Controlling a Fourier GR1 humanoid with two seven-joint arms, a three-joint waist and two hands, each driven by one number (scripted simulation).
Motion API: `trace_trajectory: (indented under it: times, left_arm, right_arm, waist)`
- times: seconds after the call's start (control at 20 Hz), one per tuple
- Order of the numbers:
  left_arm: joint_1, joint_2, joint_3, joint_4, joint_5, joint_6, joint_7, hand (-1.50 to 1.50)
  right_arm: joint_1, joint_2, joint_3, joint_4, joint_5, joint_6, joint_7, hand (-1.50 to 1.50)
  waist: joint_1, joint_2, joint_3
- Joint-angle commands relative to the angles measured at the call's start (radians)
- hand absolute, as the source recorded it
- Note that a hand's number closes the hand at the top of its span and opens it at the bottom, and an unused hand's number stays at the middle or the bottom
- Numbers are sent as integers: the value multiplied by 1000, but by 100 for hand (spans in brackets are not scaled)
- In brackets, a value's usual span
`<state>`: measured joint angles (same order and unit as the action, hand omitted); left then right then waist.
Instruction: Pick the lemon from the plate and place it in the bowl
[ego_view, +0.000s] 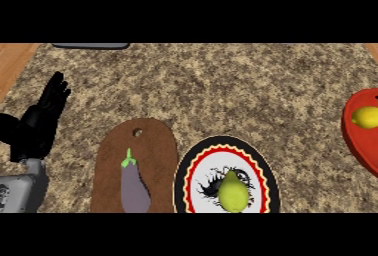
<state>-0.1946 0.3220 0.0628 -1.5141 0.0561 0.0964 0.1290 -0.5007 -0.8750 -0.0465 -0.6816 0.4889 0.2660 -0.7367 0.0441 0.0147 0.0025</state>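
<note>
A yellow-green, pear-shaped fruit (232, 193) lies on the patterned plate (193, 170), which has a black, red and yellow rim and sits at the front centre. At the right edge a red bowl (357, 141) is partly cut off, and a round yellow lemon (365, 117) rests inside it. My left hand (43, 116) shows at the far left, open with fingers up, far from both plate and bowl and holding nothing. My right hand does not show.
A purple eggplant (133, 187) lies on a brown cutting board (148, 137) just left of the plate. A grey object (90, 45) sits at the counter's far edge. Wooden strips border the speckled counter (244, 90) at both sides.
</note>
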Motion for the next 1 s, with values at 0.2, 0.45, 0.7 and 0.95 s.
trace_trajectory:
  times: [0.2, 0.45, 0.7, 0.95]
  left_arm:
    - [-33, 4, -4, -11, -11, 2, 35, 0]
    - [15, 12, 4, -23, -7, -11, 6, 0]
    - [42, -14, -16, -44, -16, -4, -15, 0]
    - [27, -35, -13, -2, -19, 10, -42, 0]
  right_arm:
    - [-155, 45, -126, 242, -178, 274, -103, -150]
    - [-184, 18, -277, 360, -369, 424, -41, -150]
    - [-183, -110, -314, 441, -420, 567, 44, -150]
    - [-147, -162, -324, 443, -447, 629, 71, -150]
  waist:
    - [2, -2, 2]
    - [2, -3, 4]
    - [6, 4, 6]
    - [-13, 16, 11]
